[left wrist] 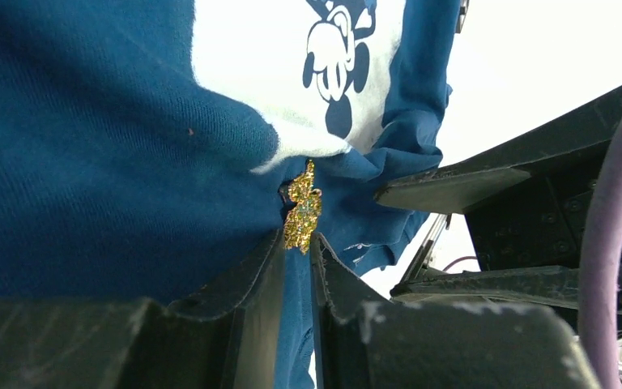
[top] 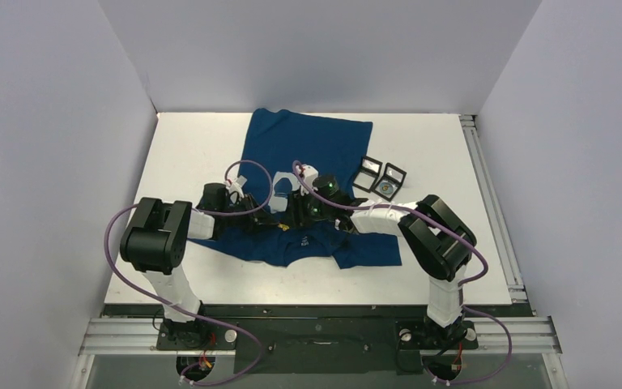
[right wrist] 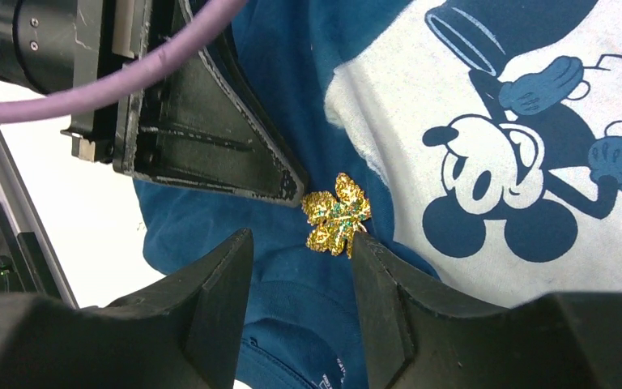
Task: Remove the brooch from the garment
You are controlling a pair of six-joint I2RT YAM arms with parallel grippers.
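The garment (top: 308, 142), a dark blue T-shirt, lies on the white table, bunched at the near end. Its pale cartoon-mouse print (right wrist: 405, 89) shows in both wrist views. The brooch (right wrist: 337, 212), a gold glittery leaf, is pinned on the blue cloth beside the print; it also shows in the left wrist view (left wrist: 302, 209) and is a small gold spot in the top view. My left gripper (left wrist: 298, 243) is shut on a fold of the garment, its tips touching the brooch's edge. My right gripper (right wrist: 302, 237) is open, the brooch just off its right fingertip (right wrist: 364, 243).
Two small black open boxes (top: 379, 177) stand on the table right of the shirt. Both arms meet over the shirt's middle (top: 291, 203), fingers close together. The right gripper's body (left wrist: 486, 186) fills the right of the left wrist view. White walls surround the table.
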